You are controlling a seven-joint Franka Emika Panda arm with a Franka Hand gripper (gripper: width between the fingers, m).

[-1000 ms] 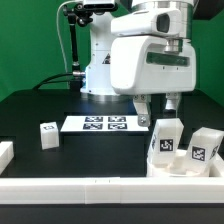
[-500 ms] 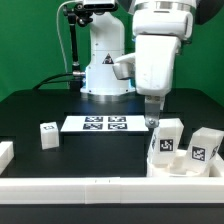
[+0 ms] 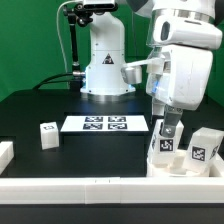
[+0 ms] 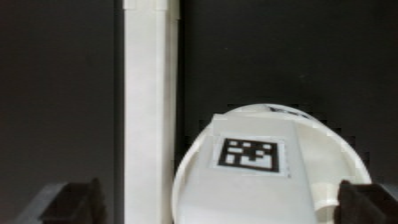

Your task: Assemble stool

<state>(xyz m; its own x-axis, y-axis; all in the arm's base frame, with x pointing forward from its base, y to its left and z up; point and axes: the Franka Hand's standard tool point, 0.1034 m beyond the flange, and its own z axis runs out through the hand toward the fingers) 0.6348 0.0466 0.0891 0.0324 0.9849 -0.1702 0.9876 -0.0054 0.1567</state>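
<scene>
Robotics lab: Franka arm point(image 3: 104, 60) on black table point(image 3: 30, 110) — tagged marker board point(image 3: 105, 124), white border rails point(image 3: 90, 186).

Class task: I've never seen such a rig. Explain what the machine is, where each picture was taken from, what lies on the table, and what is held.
The machine is a robot arm with a two-finger gripper, assembling furniture. One picture comes from a camera off the arm, the other from its wrist, looking down. On the black table lie a marker board, one loose leg, more tagged white parts at the exterior view's right, and a white rail. The gripper is open above a tagged part, holding nothing.
</scene>
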